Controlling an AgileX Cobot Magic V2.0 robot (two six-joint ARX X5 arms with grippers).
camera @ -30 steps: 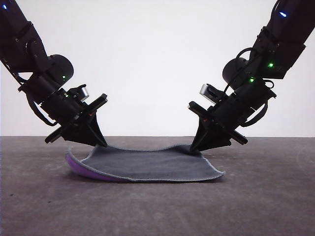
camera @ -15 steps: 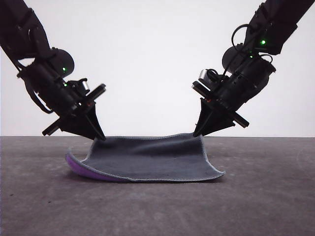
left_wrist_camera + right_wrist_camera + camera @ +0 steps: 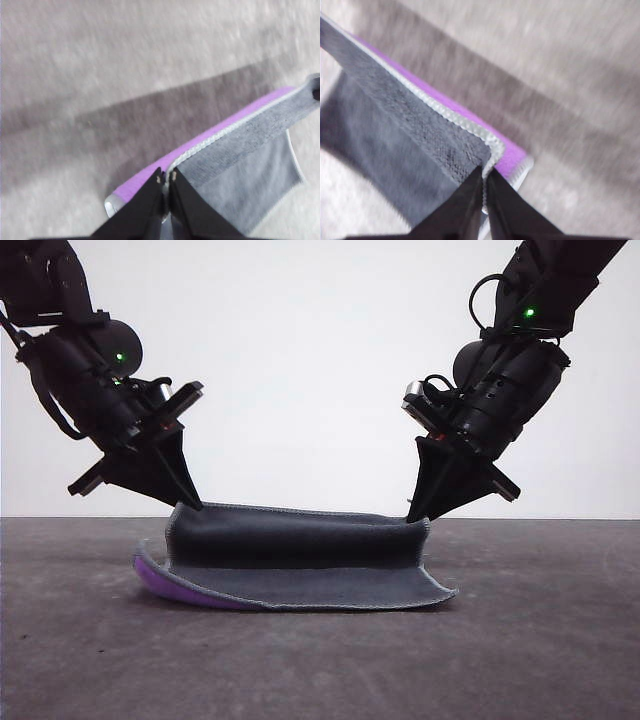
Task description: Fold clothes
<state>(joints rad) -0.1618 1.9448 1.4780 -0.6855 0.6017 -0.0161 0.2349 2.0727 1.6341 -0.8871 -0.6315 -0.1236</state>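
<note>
Dark grey cloth [image 3: 300, 560] is pinched at its two far corners, one by the left gripper [image 3: 188, 503] and one by the right gripper [image 3: 417, 518], both closed tight. The raised far edge is stretched between them; the near edge lies on the table [image 3: 540, 640], towards the camera.

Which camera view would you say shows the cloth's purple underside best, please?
The left wrist view: a long purple band of the cloth runs beside the stitched edge. The right wrist view shows a narrower purple strip; the front view shows a sliver at the near-left corner.
</note>
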